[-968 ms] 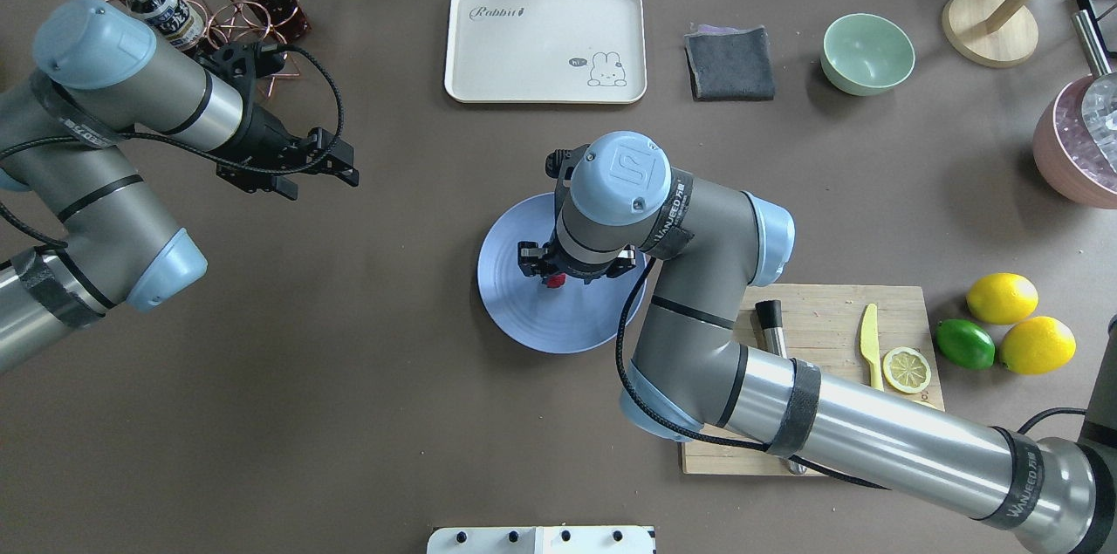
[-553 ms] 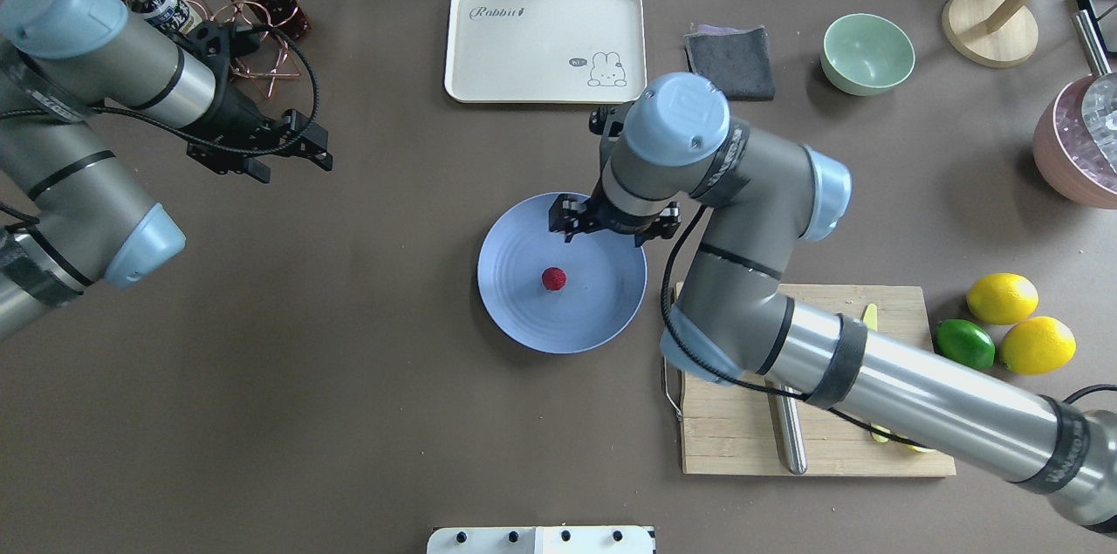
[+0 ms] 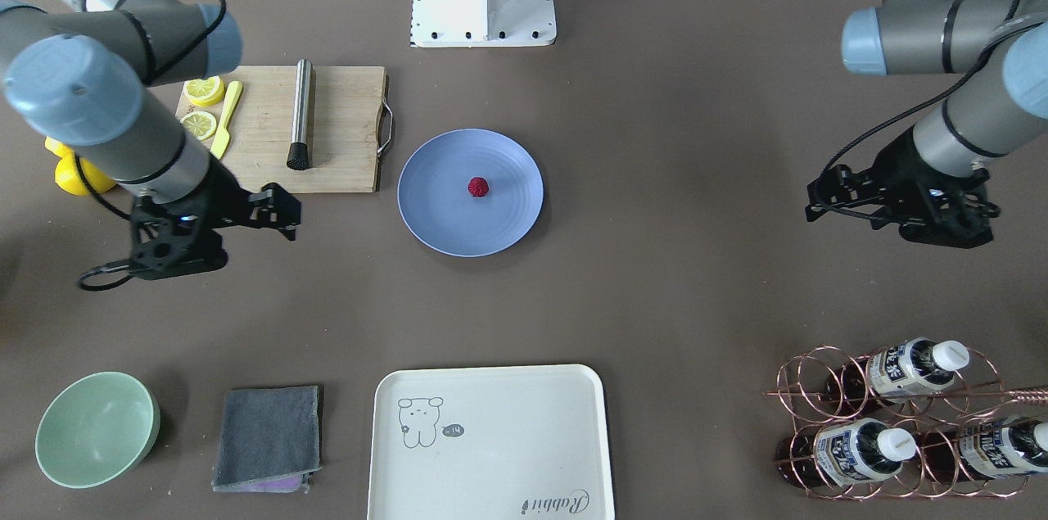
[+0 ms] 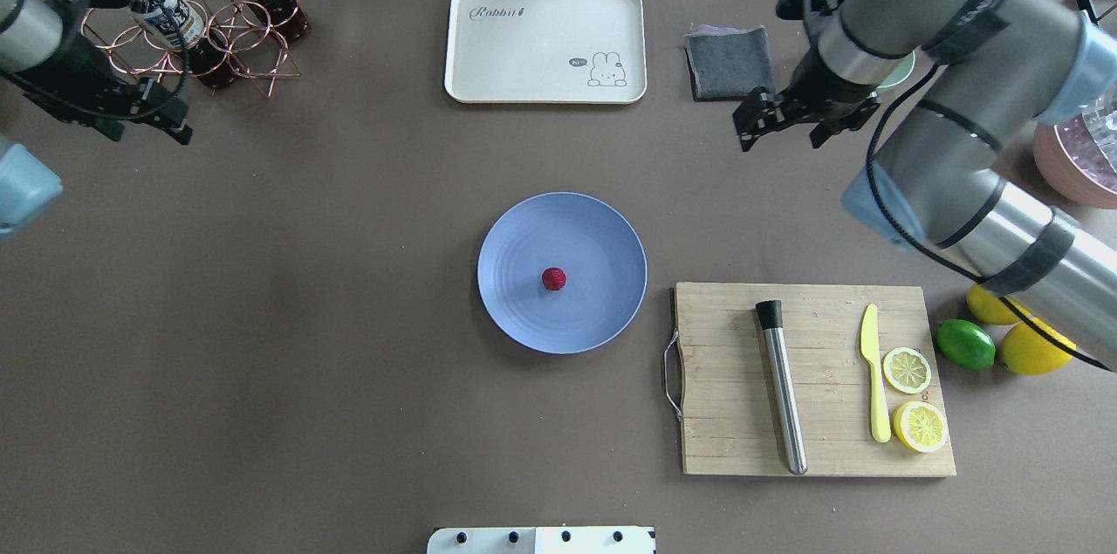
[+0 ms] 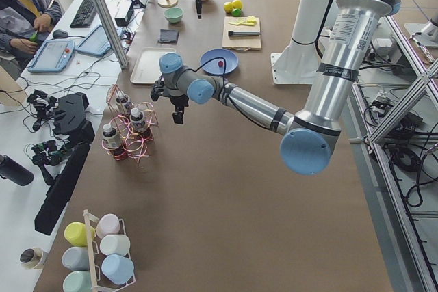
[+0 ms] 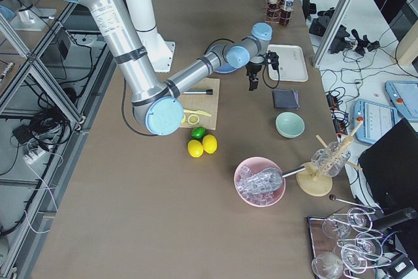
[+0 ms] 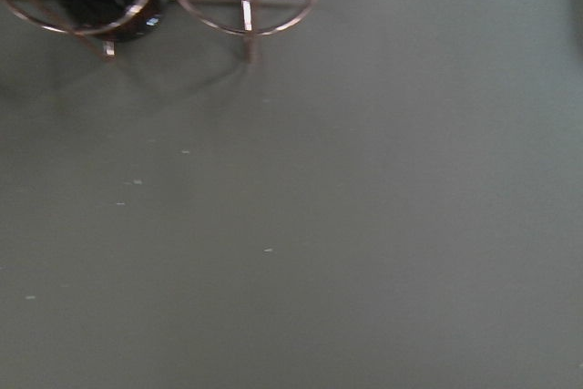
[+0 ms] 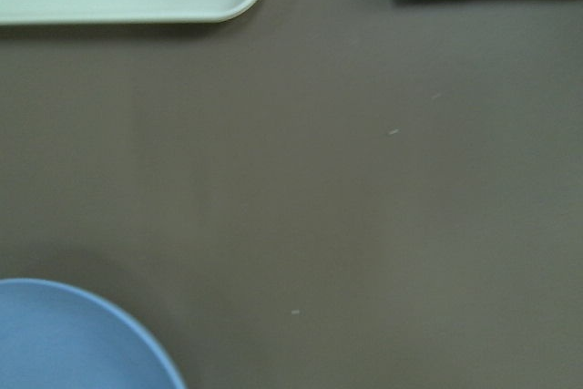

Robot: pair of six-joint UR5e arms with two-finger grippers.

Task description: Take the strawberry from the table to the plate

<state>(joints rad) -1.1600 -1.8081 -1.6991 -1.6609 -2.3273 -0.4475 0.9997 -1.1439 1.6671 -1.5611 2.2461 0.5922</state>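
The small dark red strawberry [image 4: 553, 278] [image 3: 478, 187] lies near the middle of the round blue plate [image 4: 602, 310] [image 3: 438, 217] on the brown table [image 4: 349, 318]. Nothing touches it. My right gripper [image 4: 783, 125] [image 3: 246, 217] hangs open and empty above the table, far right of the plate, beside the grey cloth. My left gripper [image 4: 131, 113] [image 3: 896, 213] is open and empty at the far left, next to the bottle rack. The right wrist view catches the plate's rim [image 8: 82, 334]. No fingers show in either wrist view.
A cream tray [image 4: 545, 44], grey cloth [image 4: 729, 65] and green bowl [image 4: 903, 70] line the far side. A copper bottle rack [image 4: 218, 30] stands far left. A wooden board [image 4: 724, 379] with muddler, knife and lemon slices sits right of the plate, with lemons and a lime [image 4: 964, 345] beyond.
The right gripper let go of the strawberry on the plate, rose and swung away to the far right. The left arm drew back toward the bottle rack.
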